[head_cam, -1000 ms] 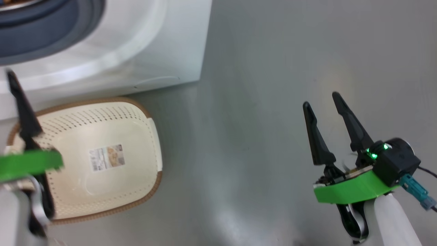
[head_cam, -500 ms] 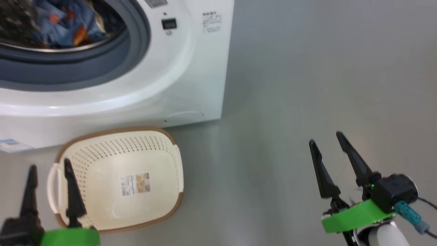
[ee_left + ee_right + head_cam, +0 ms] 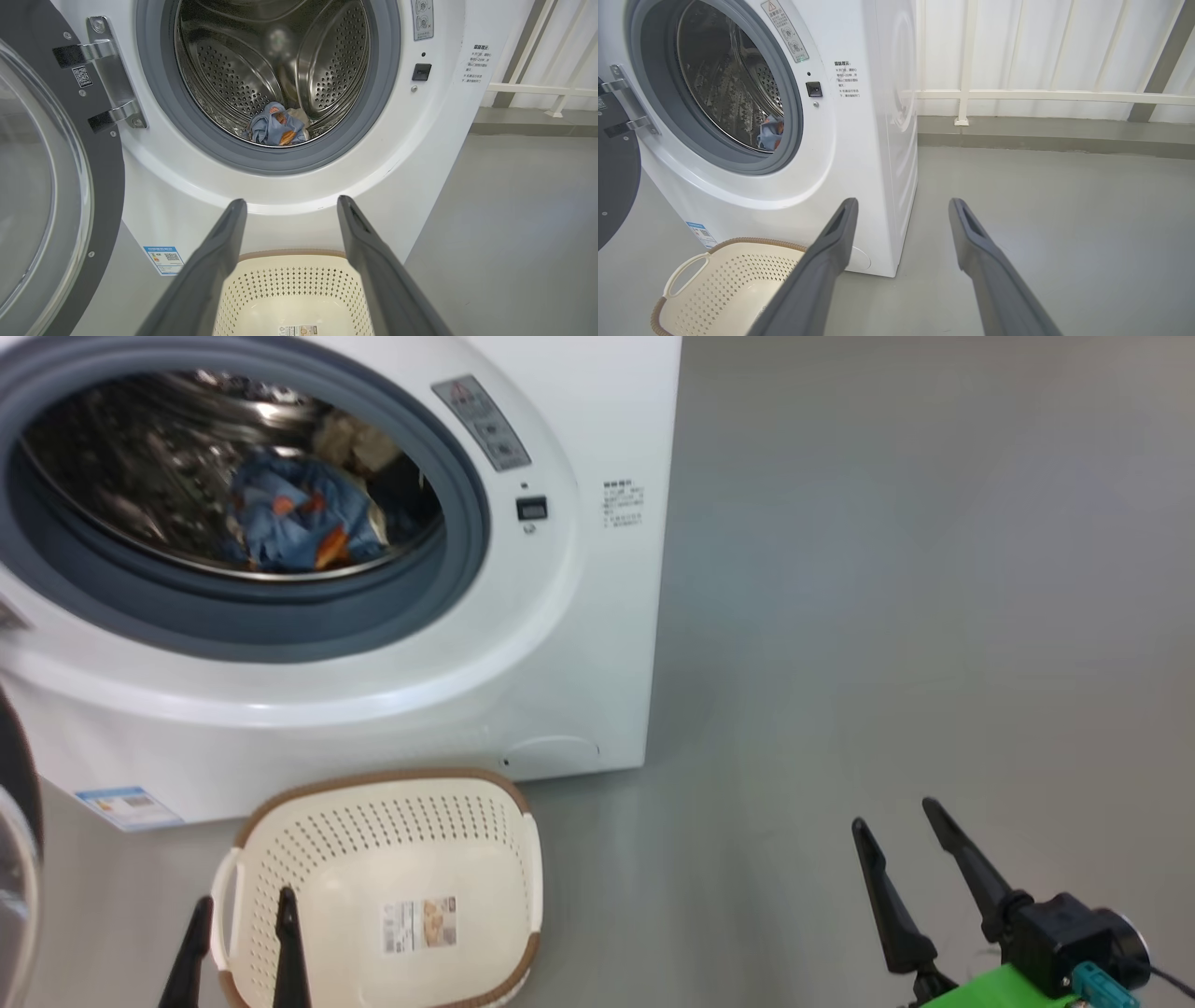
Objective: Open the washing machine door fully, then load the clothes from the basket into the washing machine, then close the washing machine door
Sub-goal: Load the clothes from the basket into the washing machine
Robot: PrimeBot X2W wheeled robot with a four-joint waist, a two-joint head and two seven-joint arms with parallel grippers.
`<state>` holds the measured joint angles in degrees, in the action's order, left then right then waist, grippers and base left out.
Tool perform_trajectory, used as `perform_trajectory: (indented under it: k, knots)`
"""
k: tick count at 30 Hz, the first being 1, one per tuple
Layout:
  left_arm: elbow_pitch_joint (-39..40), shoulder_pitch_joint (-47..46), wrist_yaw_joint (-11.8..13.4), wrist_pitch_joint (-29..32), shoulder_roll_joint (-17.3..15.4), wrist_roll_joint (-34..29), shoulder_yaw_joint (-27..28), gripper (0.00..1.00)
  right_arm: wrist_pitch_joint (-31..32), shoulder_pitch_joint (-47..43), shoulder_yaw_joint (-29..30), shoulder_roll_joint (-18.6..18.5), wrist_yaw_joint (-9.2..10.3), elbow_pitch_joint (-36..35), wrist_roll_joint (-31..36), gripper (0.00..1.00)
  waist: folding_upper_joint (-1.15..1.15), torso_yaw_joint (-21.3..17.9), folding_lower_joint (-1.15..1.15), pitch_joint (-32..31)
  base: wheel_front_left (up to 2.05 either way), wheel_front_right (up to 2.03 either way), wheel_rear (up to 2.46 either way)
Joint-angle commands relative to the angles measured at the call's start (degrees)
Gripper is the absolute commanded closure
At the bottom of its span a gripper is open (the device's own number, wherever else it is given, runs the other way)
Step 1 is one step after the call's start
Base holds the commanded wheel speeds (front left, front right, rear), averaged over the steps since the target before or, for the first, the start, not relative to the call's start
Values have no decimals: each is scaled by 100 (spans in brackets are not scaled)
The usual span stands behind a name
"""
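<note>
Within the drum (image 3: 121,439), the clothes (image 3: 299,518) are now shown — the head view was raised. Left gripper (image 3: 243,902) and right gripper (image 3: 894,815) are held spread, empty; the washing machine door (image 3: 106,196) is yet to be closed.

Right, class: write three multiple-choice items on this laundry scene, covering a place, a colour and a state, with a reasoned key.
1. Where do the light-blue and cream printed clothes lie?
A) in the cream perforated plastic basket
B) in the steel drum of the big white washing machine
C) on the grey floor
2. What colour is the basket's woven-look rim?
A) brown
B) green
C) black
3. How does the round black-rimmed glass door stand?
A) shut
B) swung open
C) removed
Key: 1 B, the fabric sits inside the drum; 2 A, the rim shows brown; 3 B, the door hangs aside on its hinges.
</note>
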<state>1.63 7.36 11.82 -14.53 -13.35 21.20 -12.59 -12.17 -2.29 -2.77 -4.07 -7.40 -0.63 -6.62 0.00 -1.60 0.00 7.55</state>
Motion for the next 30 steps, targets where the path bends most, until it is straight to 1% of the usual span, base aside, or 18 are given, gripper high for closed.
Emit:
perform_trajectory:
  k: [1,11,30]
  knots:
    - [87,-38,-31,-47,-46,16,187,0,16,-53,-108,-20,-9,-178,62,0,0,103,0,-347,0,0,0]
    - [13,236,-43,13,-90,13,95,0,157,-366,-98,29,-9,-315,77,0,0,110,0,-758,0,0,0]
    - [11,196,42,106,-124,-10,-21,0,225,-439,-80,90,-9,-418,108,0,0,160,0,-889,0,0,0]
